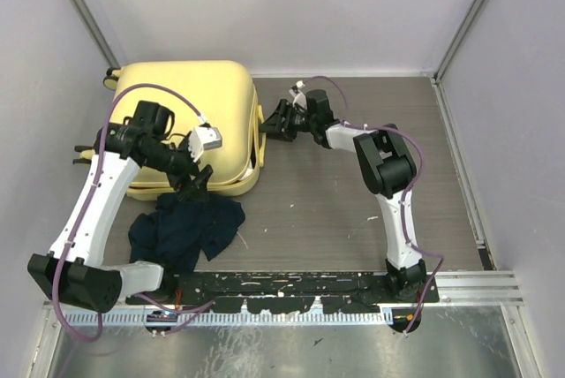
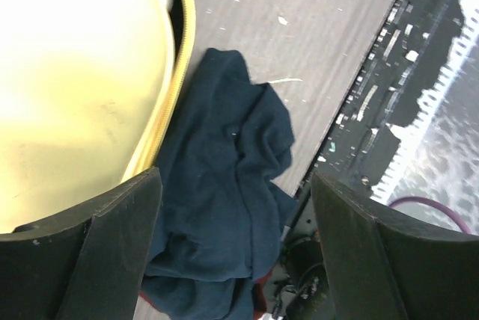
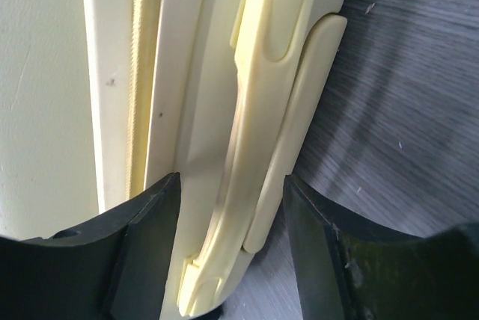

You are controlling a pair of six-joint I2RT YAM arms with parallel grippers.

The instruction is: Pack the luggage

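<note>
Pale-yellow hard-shell plastic suitcase (image 1: pixel 185 104): smooth, slight gloss, a few small scuffs. Dark navy crumpled cloth garment (image 1: pixel 187 228): soft, matt. Grey wood-grain table (image 1: pixel 327 201): matt, fine texture. Near-edge metal sheet (image 1: pixel 282 351): brushed, dull sheen.

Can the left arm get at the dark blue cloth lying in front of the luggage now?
Probably yes: the left gripper hangs open just above the dark blue cloth, beside the luggage, with nothing between them.
</note>
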